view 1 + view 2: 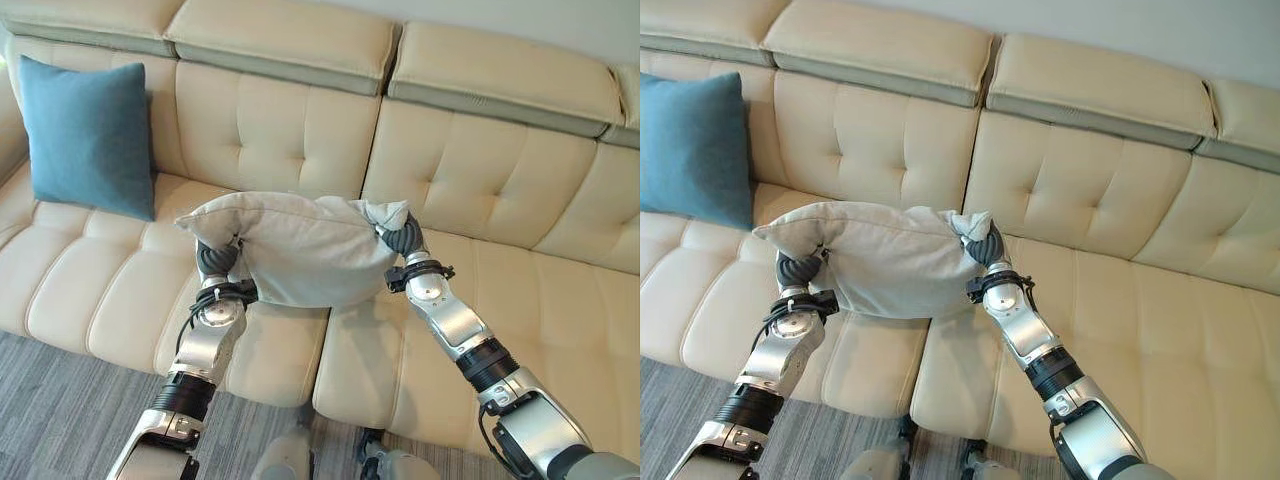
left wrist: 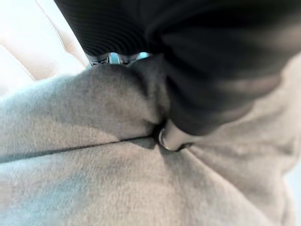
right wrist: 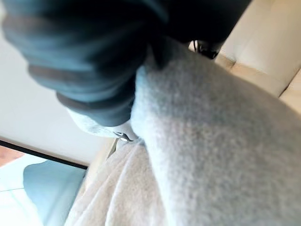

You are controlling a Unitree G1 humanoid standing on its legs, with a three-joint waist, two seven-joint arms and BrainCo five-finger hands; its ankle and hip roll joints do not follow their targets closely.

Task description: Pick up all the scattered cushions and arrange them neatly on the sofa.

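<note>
Mid-carry: grey cushion (image 1: 300, 250) between my left hand (image 1: 215, 258) and right hand (image 1: 400, 238), over sofa (image 1: 480, 190). Fingers buried, grip unclear, probably pinching. Next: set it upright against backrest.

The grey cushion (image 1: 300, 250) partly covers both hands. Of the left hand (image 1: 216, 257), the dark ribbed cover shows at the cushion's lower left edge; its fingers lie under the fabric, and their state cannot be read. Of the right hand (image 1: 402, 238), the cover shows at the bunched right corner; its fingers are buried in the cloth. Both wrist views are blurred at close range. The teal cushion (image 1: 692, 145) is cut off by the right eye view's left edge. The cream sofa (image 1: 470, 180) runs past the left and right edges of both eye views.
</note>
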